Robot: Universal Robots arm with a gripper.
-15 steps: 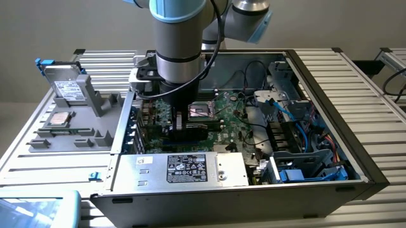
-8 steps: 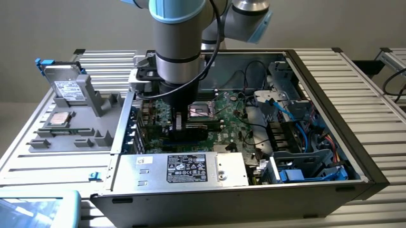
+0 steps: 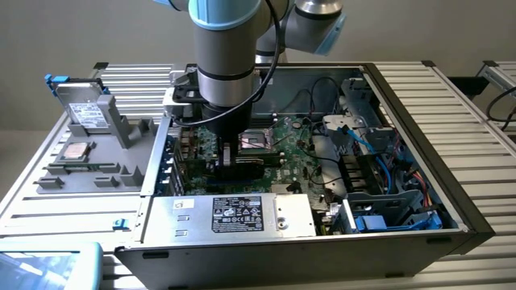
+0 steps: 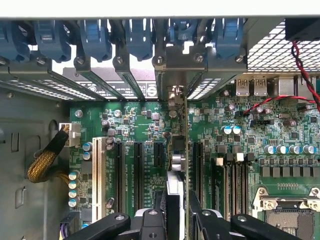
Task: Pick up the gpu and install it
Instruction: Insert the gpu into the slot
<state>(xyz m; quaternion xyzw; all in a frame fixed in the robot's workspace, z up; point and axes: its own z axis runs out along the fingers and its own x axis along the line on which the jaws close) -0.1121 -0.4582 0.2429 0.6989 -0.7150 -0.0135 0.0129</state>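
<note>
An open computer case (image 3: 403, 199) lay on a slatted metal bench (image 3: 475, 115), its motherboard (image 3: 298, 172) facing up. The arm (image 3: 229, 54) reached straight down into the case from above, over the expansion slots. A silver power supply (image 3: 234, 215) with a dark label sat at the near edge of the case, and blue drive bays (image 3: 395, 211) filled the corner toward the exterior view's right. On the exterior view's left, a grey fixture tray (image 3: 89, 163) carried a silver drive (image 3: 87, 115) standing upright.

The gripper (image 4: 176, 212) was low above the board. Its two dark fingers (image 4: 159, 210) were closed on the top edge of the gpu (image 4: 175, 187), one to each side. The gpu stood on edge, seen thin from above, in line with a slot between the black expansion slots (image 4: 137, 170) and reaching toward the rear wall of the case. Its metal bracket (image 4: 176, 95) met the row of slot covers (image 4: 125, 75) below the blue latches (image 4: 137, 37). Whether the card was fully seated could not be told.
</note>
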